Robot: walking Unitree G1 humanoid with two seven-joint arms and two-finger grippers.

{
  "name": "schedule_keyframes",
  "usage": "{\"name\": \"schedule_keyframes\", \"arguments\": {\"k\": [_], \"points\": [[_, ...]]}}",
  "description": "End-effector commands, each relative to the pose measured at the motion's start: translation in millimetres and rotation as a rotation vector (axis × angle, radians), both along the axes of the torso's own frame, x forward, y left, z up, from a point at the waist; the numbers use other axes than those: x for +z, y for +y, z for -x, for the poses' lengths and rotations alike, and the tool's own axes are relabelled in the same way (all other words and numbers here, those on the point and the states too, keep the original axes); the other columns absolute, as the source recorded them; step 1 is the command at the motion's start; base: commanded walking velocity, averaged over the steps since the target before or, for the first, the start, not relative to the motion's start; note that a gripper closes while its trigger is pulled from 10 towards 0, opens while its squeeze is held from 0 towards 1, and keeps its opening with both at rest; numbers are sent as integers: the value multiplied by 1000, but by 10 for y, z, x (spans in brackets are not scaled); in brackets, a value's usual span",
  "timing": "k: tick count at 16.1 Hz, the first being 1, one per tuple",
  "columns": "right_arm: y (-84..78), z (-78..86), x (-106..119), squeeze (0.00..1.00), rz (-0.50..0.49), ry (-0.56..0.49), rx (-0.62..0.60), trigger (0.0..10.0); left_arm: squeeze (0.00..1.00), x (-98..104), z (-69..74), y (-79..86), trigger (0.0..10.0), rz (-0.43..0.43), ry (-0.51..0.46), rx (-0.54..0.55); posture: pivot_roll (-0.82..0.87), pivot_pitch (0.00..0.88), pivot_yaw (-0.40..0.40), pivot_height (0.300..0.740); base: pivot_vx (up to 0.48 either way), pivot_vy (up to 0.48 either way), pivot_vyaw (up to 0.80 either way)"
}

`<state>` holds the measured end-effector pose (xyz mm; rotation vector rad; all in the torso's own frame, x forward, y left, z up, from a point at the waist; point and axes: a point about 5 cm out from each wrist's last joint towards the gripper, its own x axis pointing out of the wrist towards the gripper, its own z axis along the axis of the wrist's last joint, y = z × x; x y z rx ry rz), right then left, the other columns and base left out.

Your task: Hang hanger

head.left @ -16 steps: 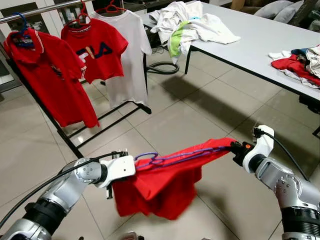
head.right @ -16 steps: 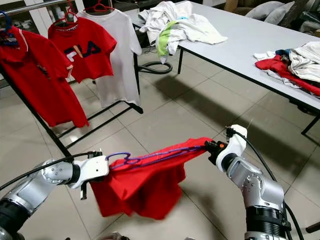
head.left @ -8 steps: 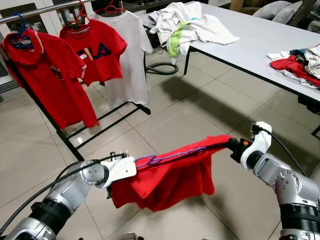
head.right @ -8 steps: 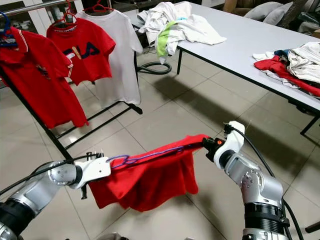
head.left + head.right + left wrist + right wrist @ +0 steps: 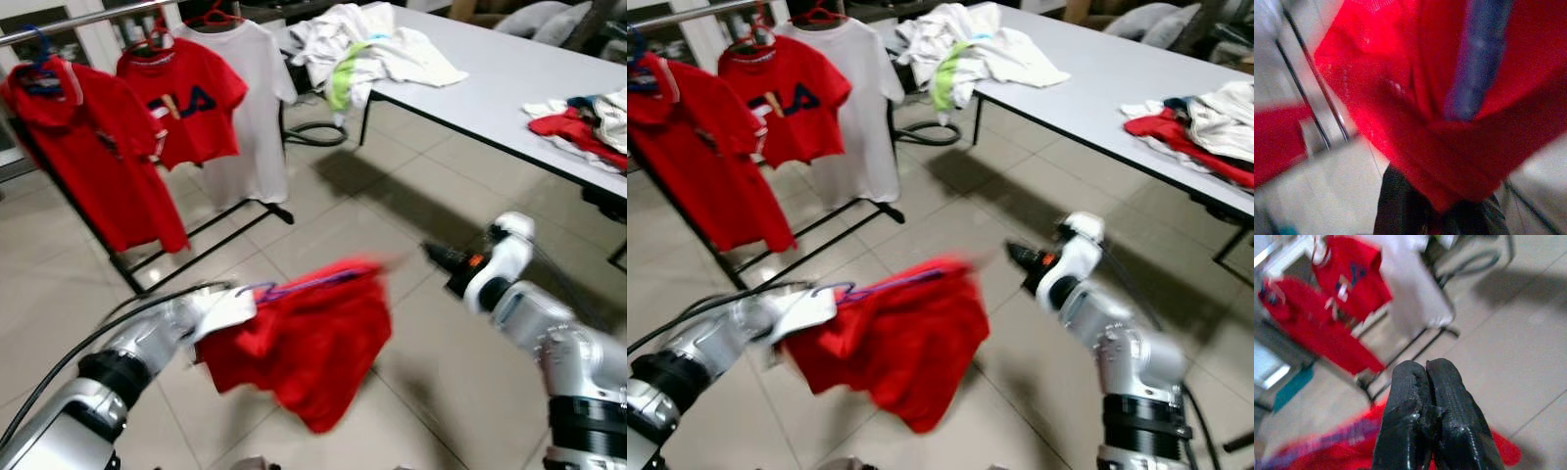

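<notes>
left gripper (image 5: 230, 304) jaws seemingly grasping purple hanger (image 5: 294, 287) with red shirt (image 5: 313, 343) | right gripper (image 5: 1425, 382) jaws clenched, apart from it

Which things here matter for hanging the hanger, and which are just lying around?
For the job:
- purple hanger with the red shirt
- left gripper holding it
- right gripper, shut, empty
- clothes rack

Lying about:
- clothes pile on the grey table
- hose on the floor
</notes>
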<state>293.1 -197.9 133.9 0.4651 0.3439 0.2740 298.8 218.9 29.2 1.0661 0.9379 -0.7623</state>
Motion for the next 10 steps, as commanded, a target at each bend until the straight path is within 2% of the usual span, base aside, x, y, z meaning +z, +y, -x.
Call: {"name": "schedule_keyframes", "arguments": {"k": [1,3,5,6,7,8,9,10], "points": [[70,-9,74,0,-2,-17,14,0,0,1,-29,-107,0,2,11,-52,-80,7,46,740,0,0,0],[320,60,-38,0,113,1,129,0,0,30,-66,-417,0,74,26,-142,-83,7,49,740,0,0,0],[469,103,-77,0,117,8,173,0,0,77,-137,-563,0,116,-8,-159,-83,6,51,740,0,0,0],[535,133,-73,0,104,6,185,0,0,106,-185,-593,0,129,-41,-163,-84,6,52,740,0,0,0],[532,153,-78,0,111,6,184,0,0,112,-195,-552,0,124,-47,-165,-83,5,54,740,0,0,0],[491,168,-110,0,152,7,174,0,0,112,-191,-514,0,139,-49,-147,-82,0,56,740,0,0,0],[358,183,-148,0,193,6,112,784,0,109,-157,-427,0,187,-45,-94,-81,0,56,740,0,0,0],[292,190,-112,0,172,-25,69,10000,0,90,-100,-416,0,296,-21,-26,-83,0,62,740,0,0,0]]}}
